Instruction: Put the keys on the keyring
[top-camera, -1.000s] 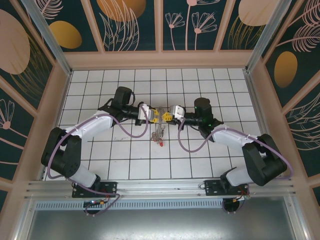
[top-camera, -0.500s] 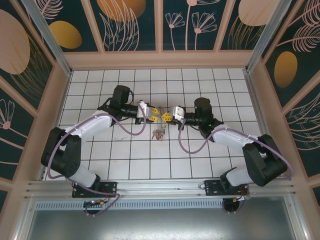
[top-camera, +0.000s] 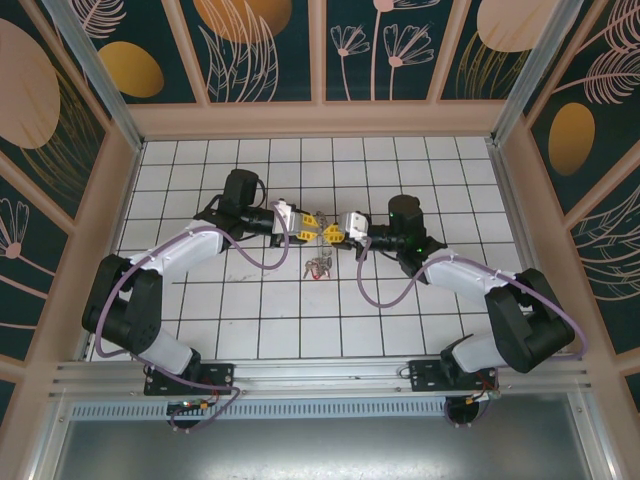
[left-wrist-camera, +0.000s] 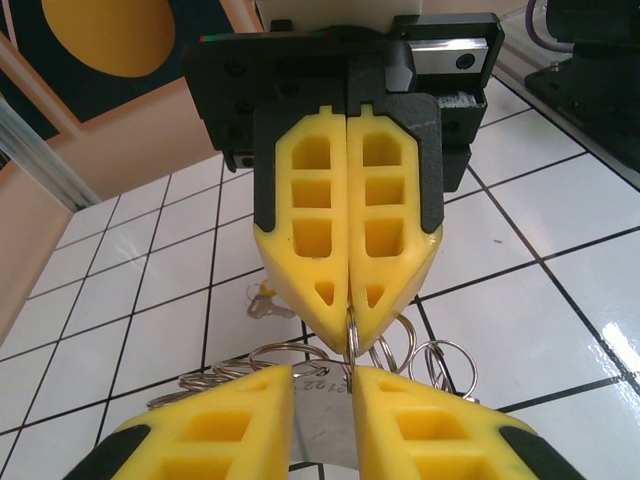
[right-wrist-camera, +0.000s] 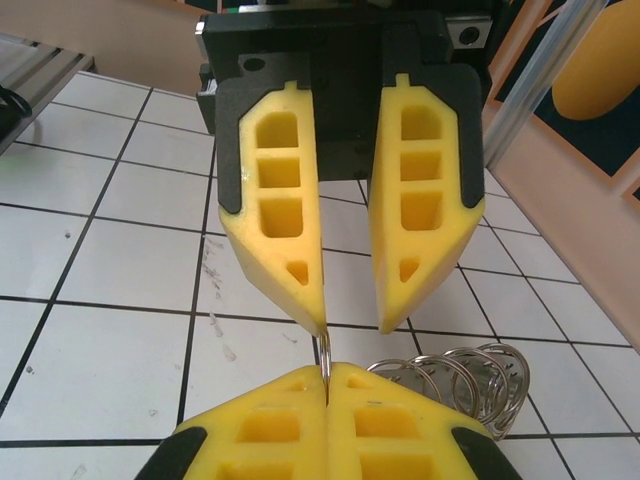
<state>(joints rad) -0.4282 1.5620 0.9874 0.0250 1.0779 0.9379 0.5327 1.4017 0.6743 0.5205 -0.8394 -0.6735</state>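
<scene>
1. Surface: white tiles with dark grout, walled on all sides.

2. Arms: the left arm and the right arm both reach inward. Their tools meet tip to tip above the middle of the surface.

3. Left tool: its fingers stand apart, and bare tile shows through the gap between them. Nothing is clamped at the tips. One fingertip sits just above the closed tips of the right tool.

4. Right tool: its fingers are pressed together along their full length. They are clamped on a thin wire loop of the keyring. The loop leaves the pinch point and rises toward the left tool's nearer fingertip.

5. Keyring: a bunch of silvery wire rings, fanned out just beside and below the right tool's tips.

6. Keys: a small dark cluster directly below the meeting point of the two tools. The overhead view is too coarse to tell whether it hangs or rests on the surface.

7. Flat silvery piece: it bears engraved characters and shows in the gap of the left tool, on the tile side. Contact with the fingers cannot be confirmed.
</scene>
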